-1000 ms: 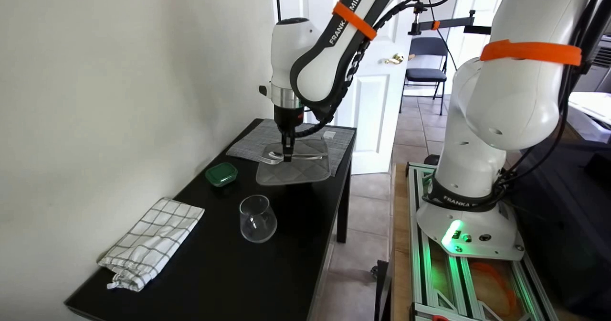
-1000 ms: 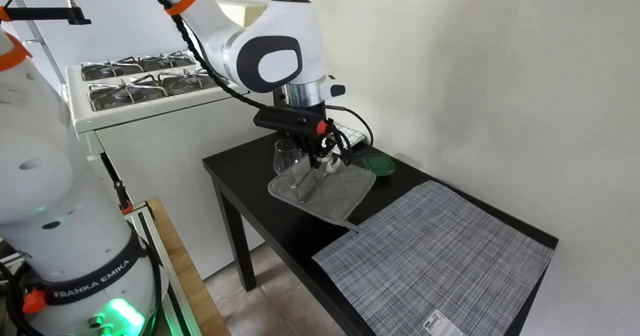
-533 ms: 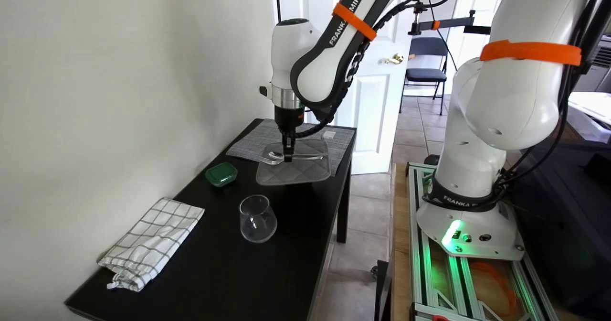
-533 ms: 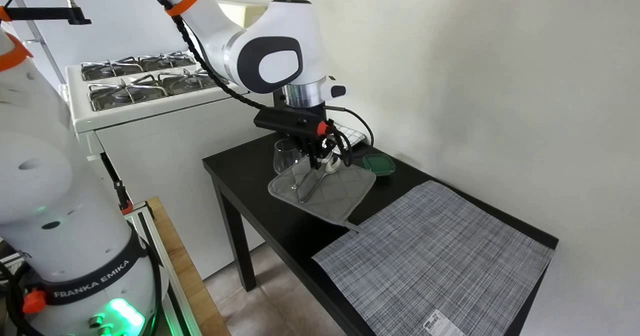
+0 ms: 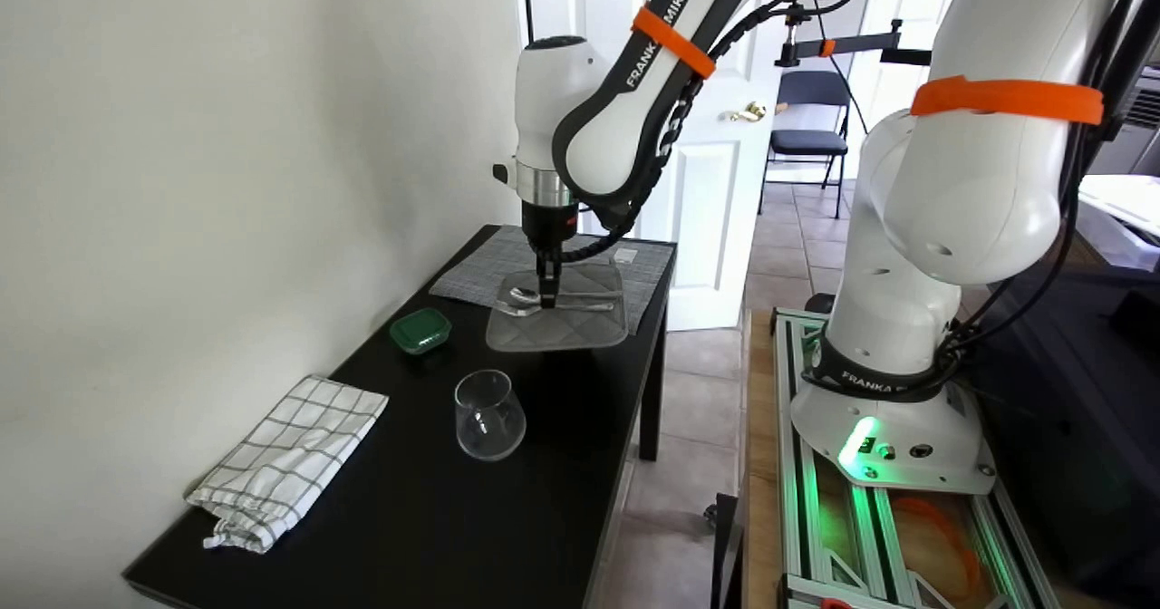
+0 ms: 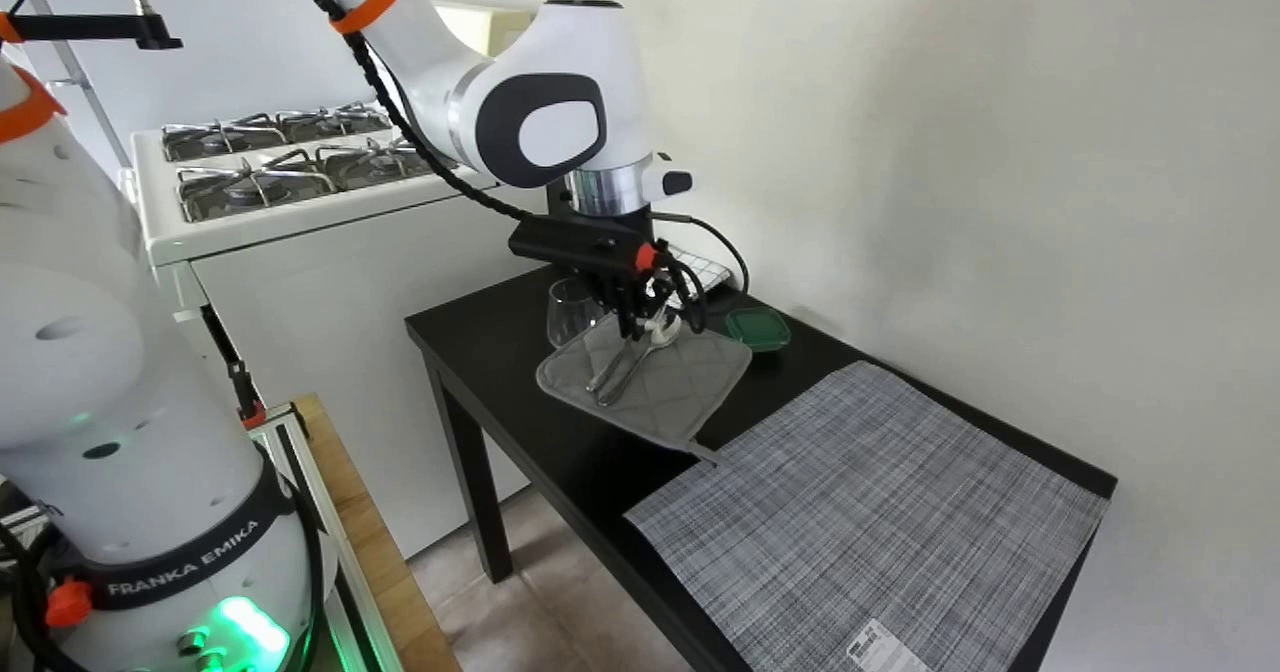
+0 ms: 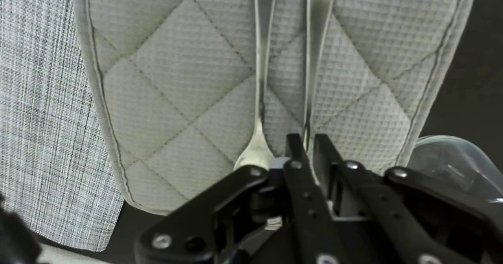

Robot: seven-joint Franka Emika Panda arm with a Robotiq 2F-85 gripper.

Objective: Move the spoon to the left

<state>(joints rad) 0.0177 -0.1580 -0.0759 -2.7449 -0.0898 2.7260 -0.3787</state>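
The silvery spoon point(image 7: 259, 79) lies on the gray quilted mat point(image 7: 188, 95); it also shows in both exterior views point(image 5: 523, 296) point(image 6: 665, 331). A second slender utensil point(image 7: 316, 48) lies beside it on the side nearer the glass; its head looks fork-like in an exterior view point(image 5: 517, 309). My gripper point(image 7: 308, 140) points down over this second utensil, low at the mat. Its fingers are narrowly open, with the thin handle in the gap and space on both sides of it. The spoon's bowl is just left of the fingers in the wrist view, partly hidden by the linkage.
A clear glass point(image 5: 489, 419) stands near the mat. A green-lidded container point(image 5: 420, 330) and a checked cloth point(image 5: 290, 455) lie along the wall side. A gray woven placemat point(image 6: 880, 512) covers one end of the black table point(image 5: 435, 518).
The second utensil's handle sits lower in both exterior views than half a second ago and rests on the mat, loose from the fingers. The arm and the spoon have hardly moved.
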